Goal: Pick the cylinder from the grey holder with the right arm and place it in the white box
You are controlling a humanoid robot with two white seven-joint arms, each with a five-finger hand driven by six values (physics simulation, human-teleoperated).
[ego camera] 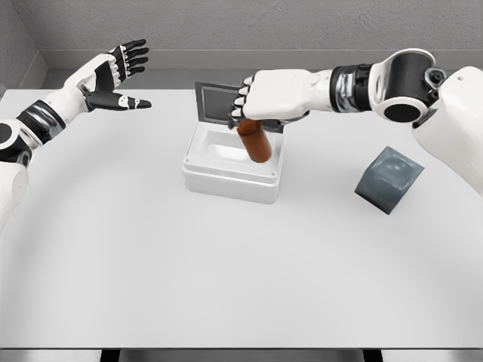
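Head view: right hand (260, 102) is clamped on the brown cylinder (255, 141), tilted over the white box (232, 167) near the counter's (226, 279) back edge, well clear of the grey holder (389, 179). I'd straighten it, lower, then release. Left hand (117, 75) hangs open, back-left

No readable txt anywhere from where I stand: no labels, brands, nos. or signs on the white box (232, 175), the brown cylinder (256, 142), the grey holder (389, 180), the table (226, 279) or either arm.
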